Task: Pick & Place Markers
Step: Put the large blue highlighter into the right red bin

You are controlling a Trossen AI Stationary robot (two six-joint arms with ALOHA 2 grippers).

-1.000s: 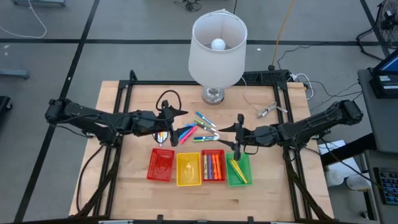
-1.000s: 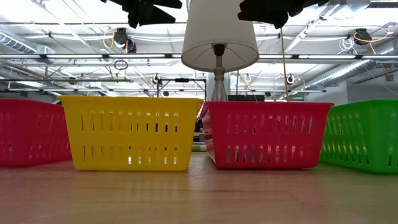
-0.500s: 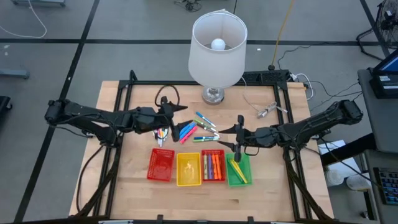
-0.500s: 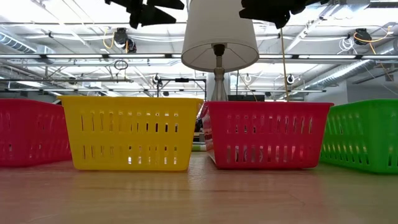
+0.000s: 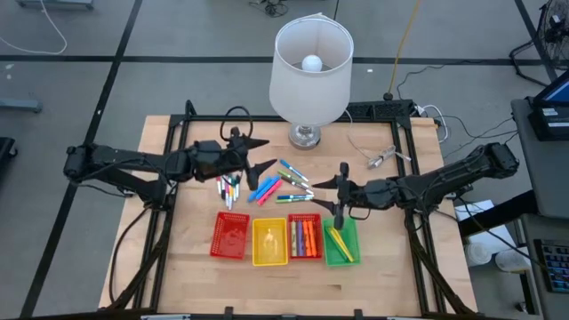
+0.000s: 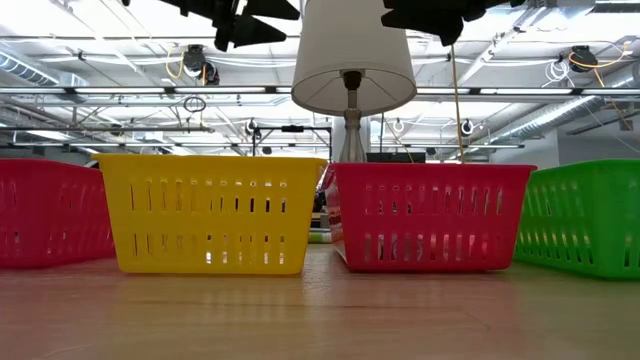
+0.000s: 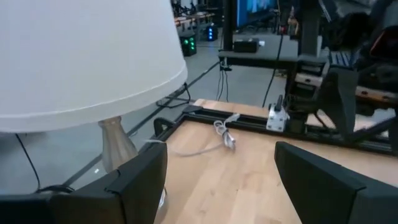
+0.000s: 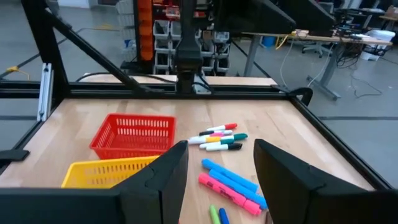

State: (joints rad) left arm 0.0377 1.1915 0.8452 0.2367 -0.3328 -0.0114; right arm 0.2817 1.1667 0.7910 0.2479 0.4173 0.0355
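Note:
Loose markers lie flat on the table: white ones with coloured caps (image 5: 229, 189), blue and pink ones (image 5: 264, 189), and several more (image 5: 293, 173) by the lamp base. In the right wrist view they show as a white group (image 8: 219, 138) and blue and pink sticks (image 8: 229, 180). Other markers lie in the right-hand red tray (image 5: 304, 236) and the green tray (image 5: 340, 242). My left gripper (image 5: 264, 153) (image 7: 221, 171) hangs open above the table, beyond the loose markers. My right gripper (image 5: 331, 191) (image 8: 217, 180) is open over the green tray's far edge.
Four mesh trays stand in a row near the table's near edge: red (image 5: 230, 236), yellow (image 5: 269, 242), red, green. A lamp with a white shade (image 5: 311, 62) stands at the far middle. A cable with a plug (image 5: 378, 158) lies far right. Bare wood lies at both sides.
My left gripper has moved from above the white markers toward the table's far edge, staying open. The cluster of white markers that it covered now shows in full. My right arm has kept still.

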